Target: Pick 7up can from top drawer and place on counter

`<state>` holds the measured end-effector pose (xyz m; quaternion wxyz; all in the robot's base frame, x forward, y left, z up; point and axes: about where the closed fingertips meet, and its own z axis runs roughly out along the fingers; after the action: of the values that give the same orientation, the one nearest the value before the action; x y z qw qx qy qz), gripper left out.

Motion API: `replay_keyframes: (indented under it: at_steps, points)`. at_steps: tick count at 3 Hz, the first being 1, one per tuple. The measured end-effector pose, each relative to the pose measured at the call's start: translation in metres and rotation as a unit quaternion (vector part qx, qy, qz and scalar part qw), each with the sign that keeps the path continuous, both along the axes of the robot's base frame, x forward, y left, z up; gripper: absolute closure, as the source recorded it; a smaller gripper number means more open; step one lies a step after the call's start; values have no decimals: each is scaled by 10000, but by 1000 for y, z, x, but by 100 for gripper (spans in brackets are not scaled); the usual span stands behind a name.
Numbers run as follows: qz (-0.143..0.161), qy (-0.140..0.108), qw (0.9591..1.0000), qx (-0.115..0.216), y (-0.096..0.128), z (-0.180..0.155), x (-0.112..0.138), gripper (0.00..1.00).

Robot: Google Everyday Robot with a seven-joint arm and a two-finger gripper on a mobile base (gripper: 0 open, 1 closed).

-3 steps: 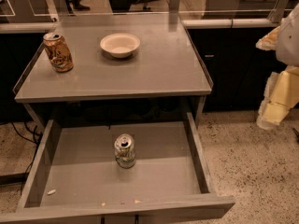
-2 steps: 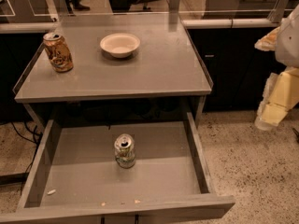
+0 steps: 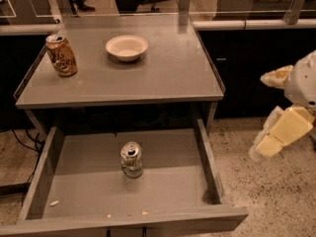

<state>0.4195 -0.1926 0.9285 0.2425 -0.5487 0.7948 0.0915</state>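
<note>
Our gripper [image 3: 276, 137] hangs lower than it was a second ago, and we cannot tell whether it is parted or closed. Well off to its left and lower, the 7up can [image 3: 132, 159] stands upright on the floor of the open top drawer [image 3: 173, 184], unmoved. The counter [image 3: 163, 75], up and left of the gripper, waits, but we judge the reach has begun.
</note>
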Motion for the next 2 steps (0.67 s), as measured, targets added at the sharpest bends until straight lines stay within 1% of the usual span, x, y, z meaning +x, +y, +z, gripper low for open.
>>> replay_keyframes:
  at_steps: [1, 2]
  points:
    - [-341, 76, 9944, 994, 23, -25, -6, 0]
    - [-387, 62, 9911, 1270, 33, -17, -6, 0]
